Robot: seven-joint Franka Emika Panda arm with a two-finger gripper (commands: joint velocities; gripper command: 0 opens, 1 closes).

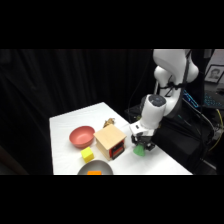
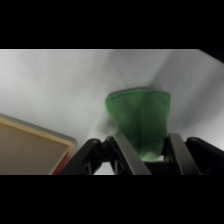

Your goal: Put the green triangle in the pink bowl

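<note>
One claw (image 2: 145, 152) | clamped on green triangle (image 2: 139, 117) between its fingers | right of wooden box (image 1: 110, 141)

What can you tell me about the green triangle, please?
The green triangle is a small, bright green, matte block with angled wedge faces. It sits between the fingers of the hand, which close on its sides. It is at the white table, right of the wooden box, apart from it.
</note>
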